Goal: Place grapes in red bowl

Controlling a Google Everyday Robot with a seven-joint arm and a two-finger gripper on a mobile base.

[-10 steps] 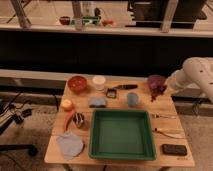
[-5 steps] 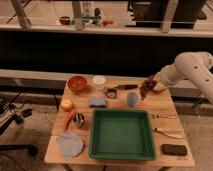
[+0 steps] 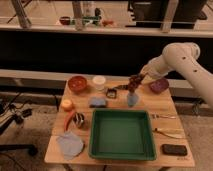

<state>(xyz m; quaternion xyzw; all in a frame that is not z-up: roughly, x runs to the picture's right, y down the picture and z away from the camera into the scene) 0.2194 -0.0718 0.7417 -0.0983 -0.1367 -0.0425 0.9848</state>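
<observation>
While the arm has swung left off the purple bowl (image 3: 159, 85) side over the last second, the gripper (image 3: 138, 77) now hangs above the table's (image 3: 165, 107) back middle, pincer clamped together on the grapes (image 3: 133, 83). Grapes are airborne, dangling at the fingertips, just above a small blue-grey object (image 3: 132, 99). They are not in any bowl. Red bowl (image 3: 77, 83) sits at the back left, well apart from the grapes, with the white cup (image 3: 99, 81) between them. Judgement: pick is done, carry is partway, and the release over the red bowl is not yet done.

Materials: grapes are a lumpy dark reddish-purple cluster, probably soft or bumpy to grip. Red bowl is round and smooth, with a darker inside. Purple bowl has the same shape. Green tray (image 3: 95, 145) is a rectangular, hard-walled bin at the front centre. Table is pale wood, flat. Arm shell is glossy white and rounded.
</observation>
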